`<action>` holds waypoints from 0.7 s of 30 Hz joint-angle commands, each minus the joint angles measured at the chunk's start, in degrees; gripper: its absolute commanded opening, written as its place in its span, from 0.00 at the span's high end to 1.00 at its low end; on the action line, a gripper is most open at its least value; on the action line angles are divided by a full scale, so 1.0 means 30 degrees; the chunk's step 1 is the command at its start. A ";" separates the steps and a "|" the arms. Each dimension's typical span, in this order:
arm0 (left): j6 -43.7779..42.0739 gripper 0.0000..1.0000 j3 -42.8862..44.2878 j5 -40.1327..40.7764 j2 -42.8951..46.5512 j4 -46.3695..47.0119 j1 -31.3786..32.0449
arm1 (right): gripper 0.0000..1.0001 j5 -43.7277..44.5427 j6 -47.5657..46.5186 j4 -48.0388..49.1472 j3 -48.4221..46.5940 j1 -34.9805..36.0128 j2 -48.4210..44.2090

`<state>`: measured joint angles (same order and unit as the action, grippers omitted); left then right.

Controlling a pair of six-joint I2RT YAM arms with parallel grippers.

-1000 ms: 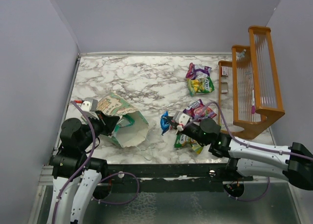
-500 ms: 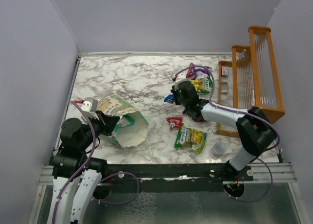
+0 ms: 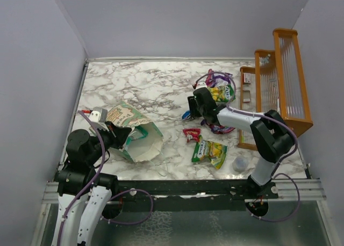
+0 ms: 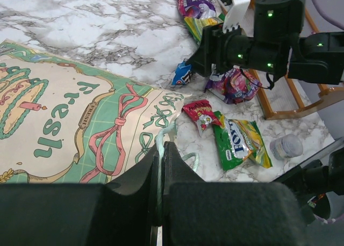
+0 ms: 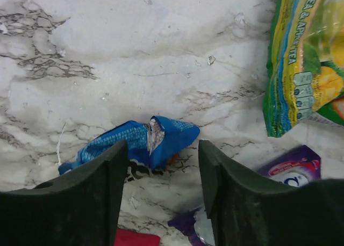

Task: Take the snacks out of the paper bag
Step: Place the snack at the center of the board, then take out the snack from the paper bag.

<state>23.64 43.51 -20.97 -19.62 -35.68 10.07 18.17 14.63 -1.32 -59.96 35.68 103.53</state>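
While the paper bag (image 3: 141, 141) lies on its side at the left of the marble table (image 3: 150, 85), its white inside showing at the open mouth, the left gripper (image 4: 161, 149) is clamped on the bag's rim close to a string handle; its jaws are pressed fully together on the paper. The right gripper (image 5: 161, 152) hangs low over the table, well to the right of the bag; its fingers (image 5: 102, 181) stand partly apart, and a blue packet (image 5: 172, 136) lies flat on the marble between them, pinched by neither, so this gripper has hold of nothing.

The other snacks lie out on the table: a red packet (image 4: 201, 111) sits just on the near side of the blue one; a green and yellow packet (image 4: 236, 144) lies just beside the red one, nearer the front edge; a purple-pink packet (image 4: 236, 87) lies partly under the right arm; farther back, a second green and yellow packet (image 3: 221, 94) and a purple packet (image 3: 215, 77) lie together beside a wooden rack (image 3: 279, 132) at the right. A small grey cap (image 4: 286, 146) stands near the front edge, just right of the nearer green packet; whether any packet is inside the bag cannot be told.
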 commanded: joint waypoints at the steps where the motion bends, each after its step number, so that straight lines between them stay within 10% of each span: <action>1: -0.0108 1.00 0.0197 0.0207 -0.0225 -0.0115 -0.0132 | 0.36 -0.1431 -0.0091 0.0059 0.0694 0.0089 -0.2839; 10: -0.0095 1.00 0.0152 0.0155 -0.0140 -0.0105 -0.0143 | 0.13 -0.5050 -0.0470 -0.1127 0.3010 0.0089 -0.7756; 21: -0.0020 1.00 0.0148 0.0256 -0.0101 -0.0071 -0.0162 | 0.09 -1.7602 -0.1641 0.3078 0.7243 0.0193 -1.2117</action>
<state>23.66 43.51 -20.95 -19.99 -35.68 9.87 -14.59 12.88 2.09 -37.12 35.68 68.64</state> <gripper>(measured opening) 0.032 0.913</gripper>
